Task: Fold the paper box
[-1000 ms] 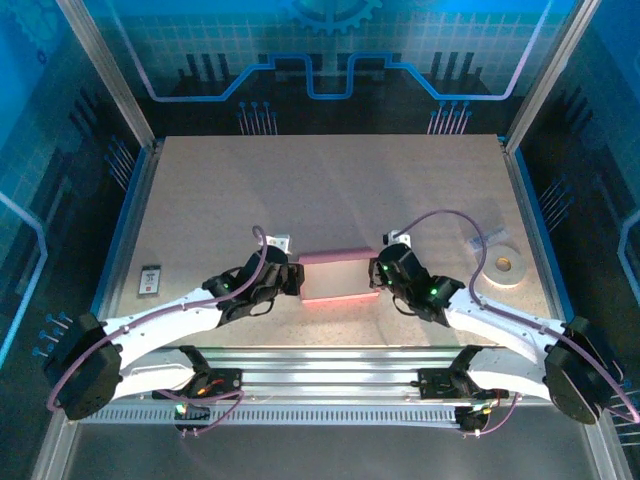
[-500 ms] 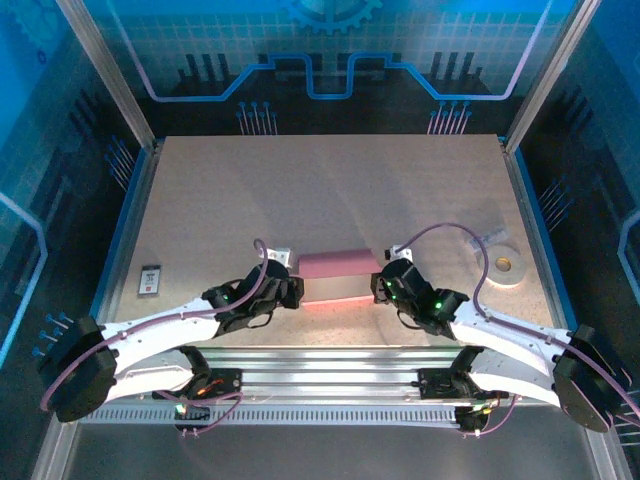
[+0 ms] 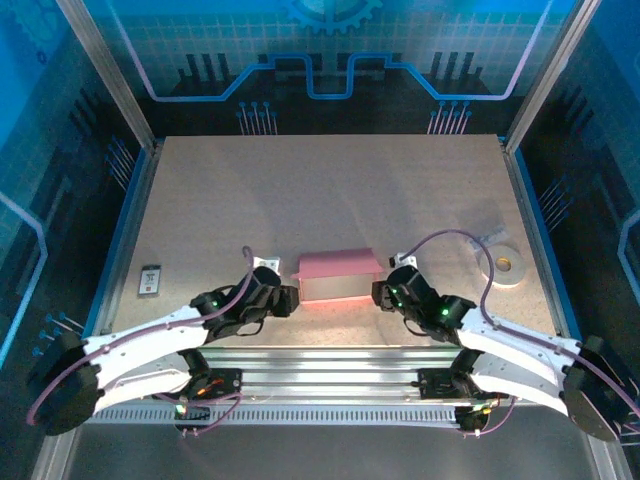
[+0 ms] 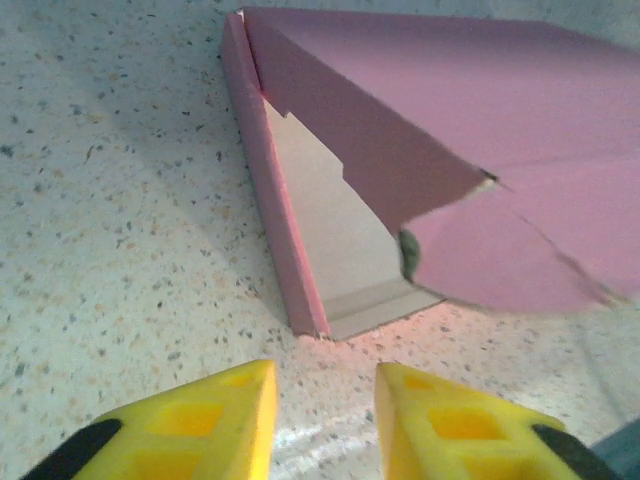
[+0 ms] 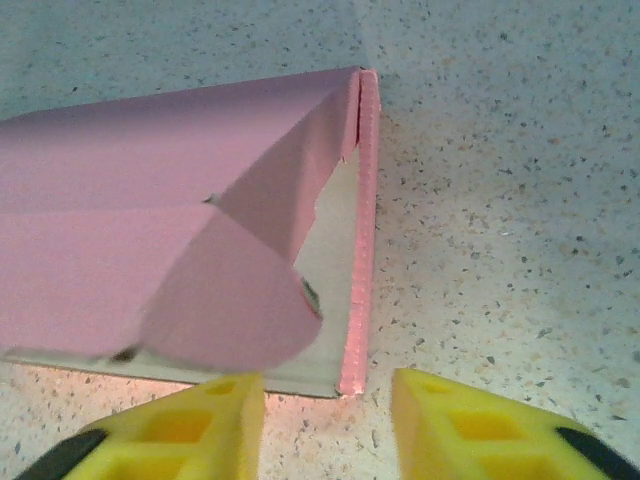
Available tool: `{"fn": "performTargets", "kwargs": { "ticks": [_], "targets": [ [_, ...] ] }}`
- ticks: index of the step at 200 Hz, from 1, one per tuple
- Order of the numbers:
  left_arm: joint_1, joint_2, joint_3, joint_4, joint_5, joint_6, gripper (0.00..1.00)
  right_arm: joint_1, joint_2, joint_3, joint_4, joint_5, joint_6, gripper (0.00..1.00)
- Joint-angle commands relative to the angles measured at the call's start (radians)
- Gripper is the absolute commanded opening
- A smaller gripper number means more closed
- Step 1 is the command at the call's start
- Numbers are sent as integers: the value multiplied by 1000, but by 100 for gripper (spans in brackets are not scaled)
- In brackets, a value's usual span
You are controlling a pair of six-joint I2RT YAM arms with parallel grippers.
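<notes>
Speckled table (image 3: 330, 180) under it all. Pink paper box (image 3: 338, 275) sitting near the front edge, right between the two arms, top panel up at a slant, pale inside showing at both open ends. Left gripper (image 4: 325, 420) low at the box's left end, yellow fingers apart, holding nothing, just shy of the corner. Right gripper (image 5: 328, 425) same deal at the right end, fingers spread and empty. White tape roll (image 3: 503, 264) off to the right, well apart. Small dark card (image 3: 150, 279) over by the left edge.
</notes>
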Motion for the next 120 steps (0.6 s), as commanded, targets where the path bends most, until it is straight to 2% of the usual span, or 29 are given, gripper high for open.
{"fn": "performTargets", "kwargs": {
  "ticks": [1,29,57,92,120],
  "targets": [
    [-6,-98,7,-146,18,-24,38,12,-75,8,-102,-2,-23,46],
    [11,-176,65,-244,17,-37,46,-9,-173,52,-219,-32,-63,57],
    [114,-172,149,-245,148,-36,48,-68,-217,136,-288,-146,-138,73],
    [211,-63,292,-207,266,31,51,-168,-168,249,-278,-377,-191,92],
    [224,69,382,-160,313,79,52,-228,-60,327,-216,-540,-212,98]
  ]
}}
